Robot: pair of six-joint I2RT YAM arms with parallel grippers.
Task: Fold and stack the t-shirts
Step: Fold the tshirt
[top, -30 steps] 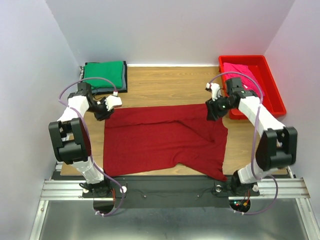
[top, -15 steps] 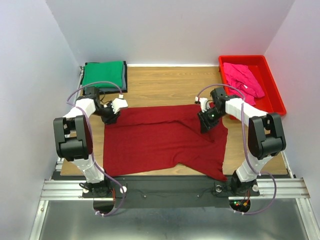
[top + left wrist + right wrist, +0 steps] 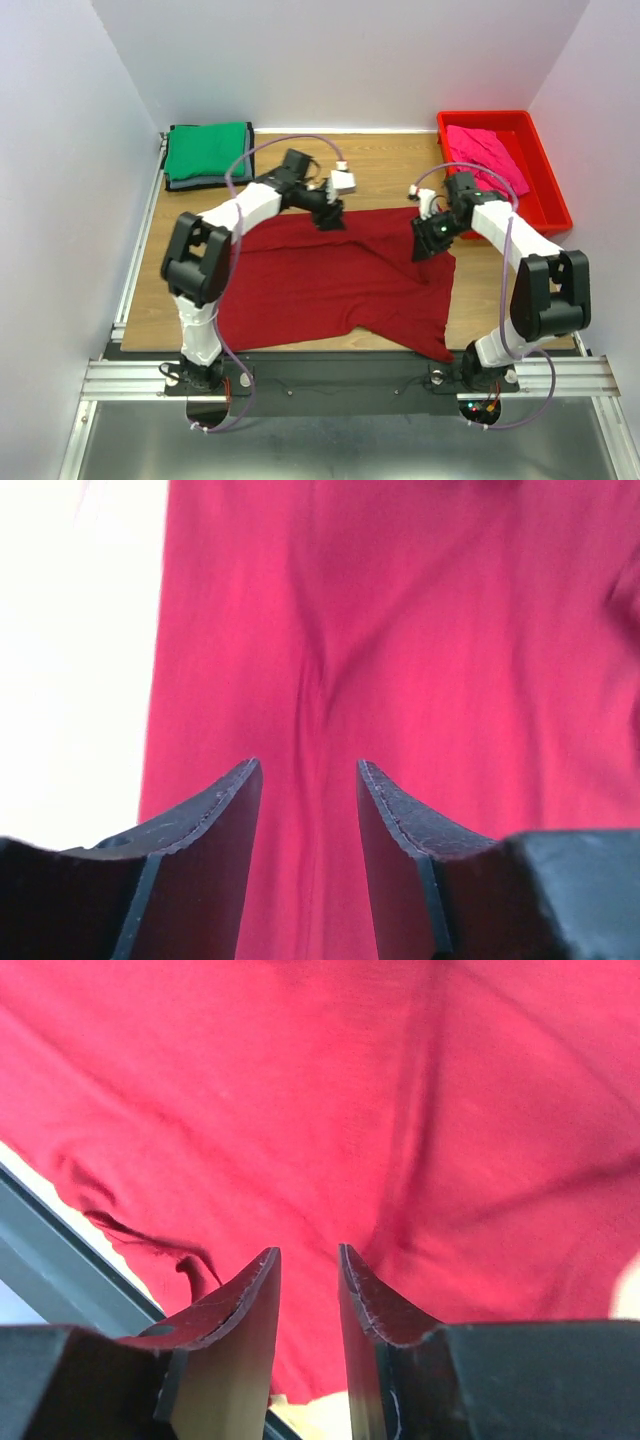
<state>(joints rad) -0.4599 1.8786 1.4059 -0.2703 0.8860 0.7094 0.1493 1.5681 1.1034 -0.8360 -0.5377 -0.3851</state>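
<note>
Your left gripper [image 3: 307, 765] is open only a little over the maroon shirt's [image 3: 320, 290] far edge. Your right gripper [image 3: 308, 1250] is open just a little over its right side. Past it lie the green shirt [image 3: 207, 150] and the pink shirt [image 3: 480, 150], which sits in a red tray [image 3: 555, 205].

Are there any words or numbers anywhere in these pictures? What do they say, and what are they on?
There are none: no word, number, brand or sign can be read in any view.
The dark red t-shirt, the green t-shirt, the pink t-shirt and the red tray all look plain, with no print or label showing.
</note>
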